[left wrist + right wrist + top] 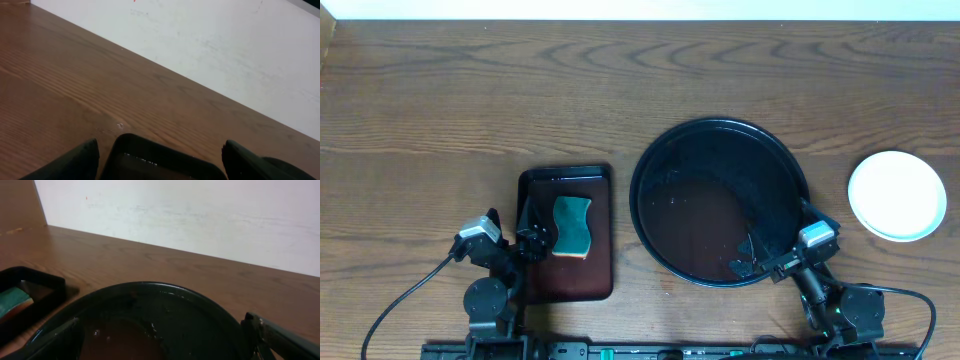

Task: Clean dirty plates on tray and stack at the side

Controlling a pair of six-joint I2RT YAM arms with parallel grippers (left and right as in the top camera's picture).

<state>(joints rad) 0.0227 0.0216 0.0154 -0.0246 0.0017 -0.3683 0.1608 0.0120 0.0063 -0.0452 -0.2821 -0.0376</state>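
Plates stacked, pale, clean, near glossy black tray, left end effector and right end effector released.

A brown wood-grain table meets a plain white wall.

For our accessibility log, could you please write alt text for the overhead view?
A round black tray holds no plates on a wooden table, with a white plate beside it at right. At left, a green sponge lies in a small red-brown tray. The left gripper and right gripper are open near the bottom edge.
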